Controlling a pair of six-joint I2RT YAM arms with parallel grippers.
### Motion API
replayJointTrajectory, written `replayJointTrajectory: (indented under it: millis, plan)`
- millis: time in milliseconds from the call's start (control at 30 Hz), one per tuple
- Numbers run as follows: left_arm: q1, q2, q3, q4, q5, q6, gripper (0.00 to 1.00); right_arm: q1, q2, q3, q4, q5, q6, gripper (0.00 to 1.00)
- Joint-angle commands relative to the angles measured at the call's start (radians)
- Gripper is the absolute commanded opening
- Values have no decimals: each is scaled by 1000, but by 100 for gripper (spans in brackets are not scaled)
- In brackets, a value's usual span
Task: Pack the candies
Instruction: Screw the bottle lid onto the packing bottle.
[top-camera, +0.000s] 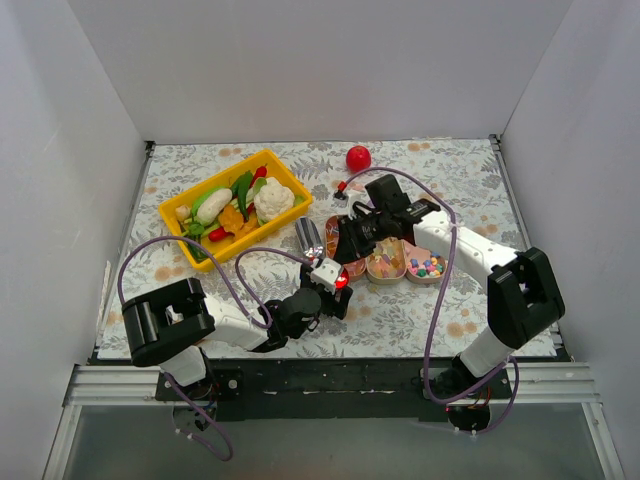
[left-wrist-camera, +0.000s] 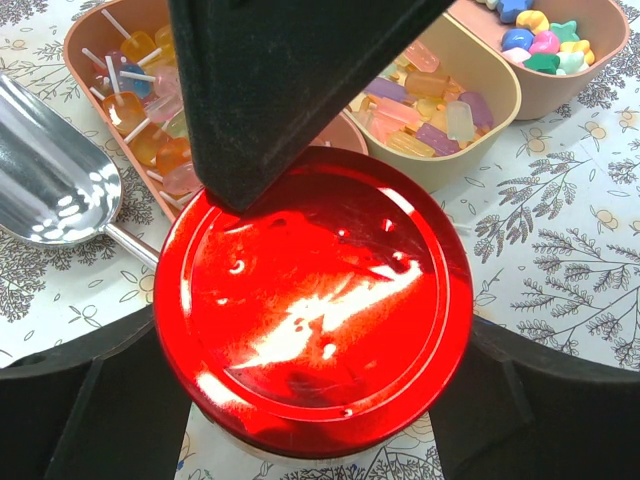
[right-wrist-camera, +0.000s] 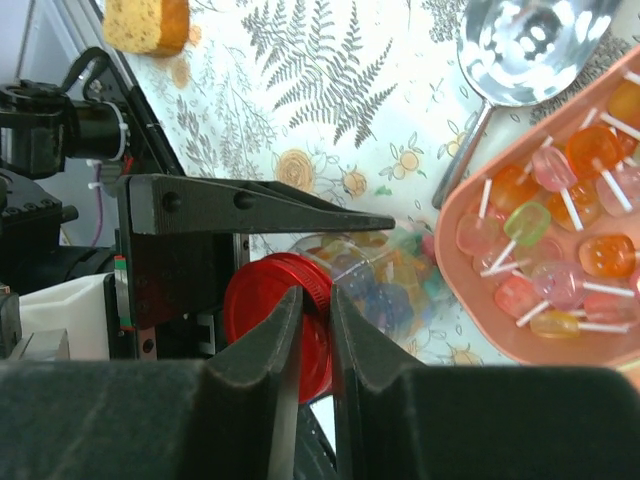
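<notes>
Candies (left-wrist-camera: 420, 110) fill pink trays (left-wrist-camera: 560, 95) on tabletop (top-camera: 450, 170); more sit inside clear jar (right-wrist-camera: 375, 275). Left gripper (left-wrist-camera: 315, 400) jaws, spread wide, clamp the jar. Right gripper (right-wrist-camera: 315, 300) jaws nearly closed at red lid (left-wrist-camera: 315, 310) rim; grip cannot be told.

Plain white walls (top-camera: 300, 70) close in the top, left and right of the frame. The table (top-camera: 470, 160) in the centre wears a cloth (top-camera: 190, 170) printed with grey leaves and orange flowers, evenly lit.
</notes>
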Motion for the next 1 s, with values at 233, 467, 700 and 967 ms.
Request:
replayJointTrajectory:
  millis: [233, 467, 700, 967]
  plan:
    - [6, 92, -46, -301, 15, -37, 75, 30, -124, -206, -64, -37, -12, 14]
    - [6, 124, -23, -329, 8, -44, 75, 30, -184, -250, -73, -25, 9, 10]
    - [6, 162, 9, -367, -5, -53, 75, 30, -227, -290, -80, -8, 20, 9]
    - [6, 176, 17, -380, -6, -63, 75, 32, -274, -330, -93, 29, 29, 9]
